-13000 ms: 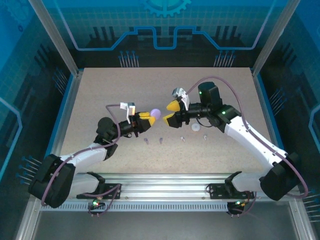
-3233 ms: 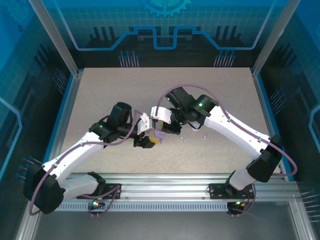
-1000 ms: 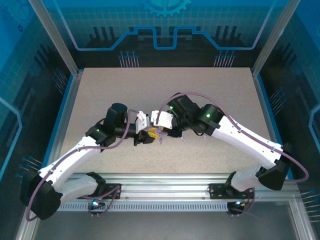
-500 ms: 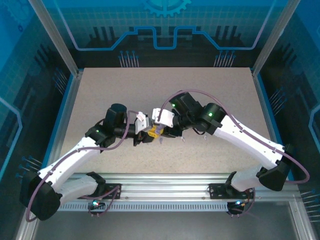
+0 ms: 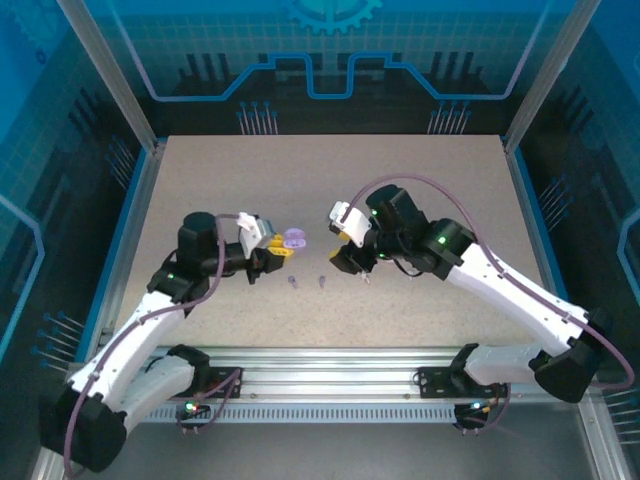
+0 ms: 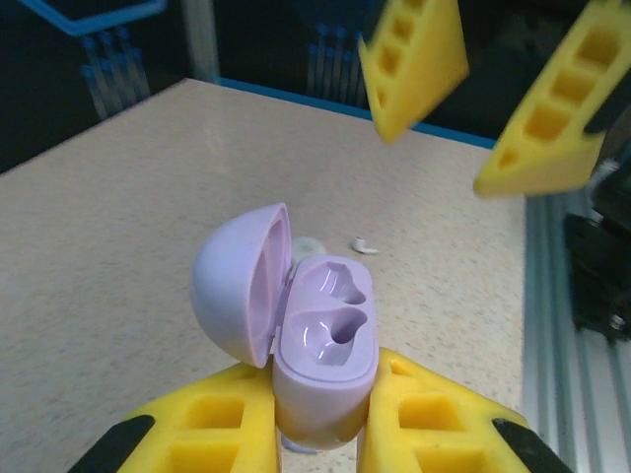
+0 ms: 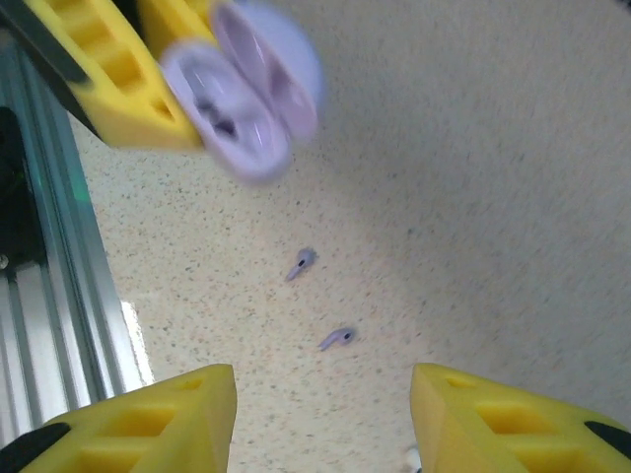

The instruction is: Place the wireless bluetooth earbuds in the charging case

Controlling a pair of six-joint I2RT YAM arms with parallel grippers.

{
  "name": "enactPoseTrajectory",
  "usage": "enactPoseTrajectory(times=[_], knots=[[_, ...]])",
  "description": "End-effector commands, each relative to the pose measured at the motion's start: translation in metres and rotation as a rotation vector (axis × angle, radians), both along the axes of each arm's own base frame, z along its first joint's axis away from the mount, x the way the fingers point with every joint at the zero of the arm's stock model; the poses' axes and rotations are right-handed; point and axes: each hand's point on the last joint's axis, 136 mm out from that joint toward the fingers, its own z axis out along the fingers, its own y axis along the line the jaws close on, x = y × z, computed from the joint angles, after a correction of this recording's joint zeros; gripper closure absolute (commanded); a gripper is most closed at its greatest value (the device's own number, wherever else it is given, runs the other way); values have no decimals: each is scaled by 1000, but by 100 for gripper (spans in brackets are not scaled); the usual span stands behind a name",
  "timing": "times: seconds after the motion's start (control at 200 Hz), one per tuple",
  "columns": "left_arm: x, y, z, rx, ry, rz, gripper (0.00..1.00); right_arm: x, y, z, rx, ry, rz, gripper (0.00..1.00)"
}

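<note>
My left pincer (image 6: 317, 419) is clamped on the lilac charging case (image 6: 325, 335), its lid open; my right pincer (image 7: 320, 394) gapes empty near two purple earbuds (image 7: 301, 263) lying toward the bench (image 5: 400, 180)'s near edge

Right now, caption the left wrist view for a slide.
Left gripper clamps the open purple case, sockets empty; right gripper open beyond.

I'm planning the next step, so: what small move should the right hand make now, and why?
Probably lower the open right hand onto the nearer purple earbud, lying on the table just ahead of it. The left hand holds the purple case with its lid open and both slots empty, so a bud is needed first.
</note>
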Motion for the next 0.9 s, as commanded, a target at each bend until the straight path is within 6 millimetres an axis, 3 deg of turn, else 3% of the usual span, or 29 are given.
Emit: enactPoseTrajectory(times=[0.0,0.245,0.39,0.65,0.895], knots=[[2,20,6,-46,4,125,82,1,12,-24,21,145,-133,50],[5,52,5,-12,-10,322,81,10,39,-87,-67,401,-317,56],[6,57,6,-8,-19,355,81,24,56,-117,-152,463,-397,65],[3,64,9,1,-43,387,81,46,94,-160,-206,500,-384,68],[4,64,7,8,-42,392,80,55,106,-196,-279,516,-366,75]])
